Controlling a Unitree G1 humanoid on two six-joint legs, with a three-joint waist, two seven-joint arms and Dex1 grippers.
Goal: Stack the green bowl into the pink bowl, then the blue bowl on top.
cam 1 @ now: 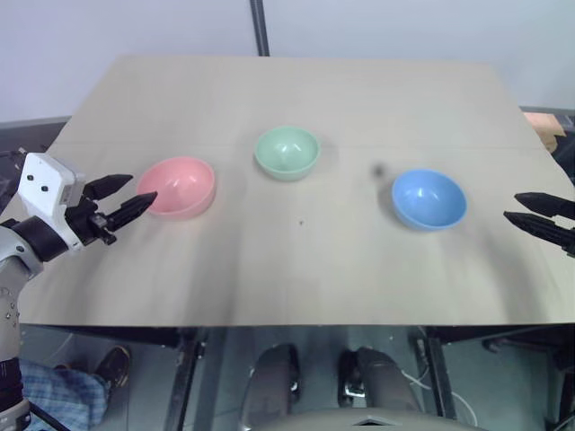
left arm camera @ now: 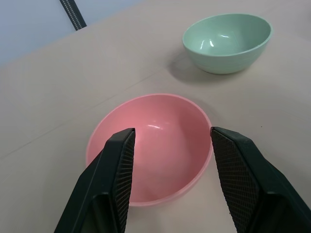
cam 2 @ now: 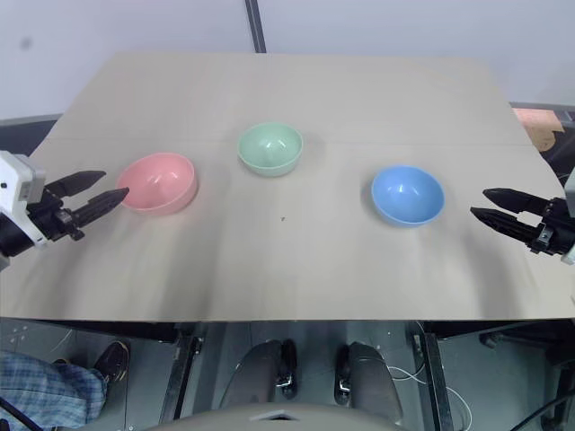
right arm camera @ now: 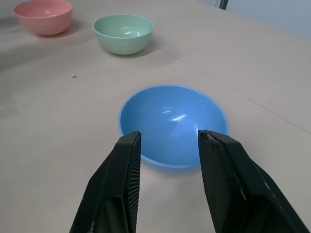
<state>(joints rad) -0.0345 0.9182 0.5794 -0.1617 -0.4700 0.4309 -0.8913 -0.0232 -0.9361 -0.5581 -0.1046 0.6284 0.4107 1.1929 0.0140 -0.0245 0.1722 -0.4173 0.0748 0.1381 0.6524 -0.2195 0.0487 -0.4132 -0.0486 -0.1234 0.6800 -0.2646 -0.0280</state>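
Bench (cam 1: 296, 278) holds pink (cam 1: 179, 186), green (cam 1: 287, 151), blue (cam 1: 429, 197) bowls (unstacked, apart); both grippers' fingers (left arm camera: 116, 174) (right arm camera: 126, 184) parted, empty.

Pink bowl (cam 1: 179, 186), green bowl (cam 1: 287, 151), blue bowl (cam 1: 429, 198) apart

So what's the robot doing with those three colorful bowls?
It's getting ready to stack them. The pink bowl, green bowl and blue bowl each sit apart on the table, all empty, nothing stacked yet. The left gripper is open and points at the pink bowl, and the right gripper is open and points at the blue bowl. Neither is holding anything.
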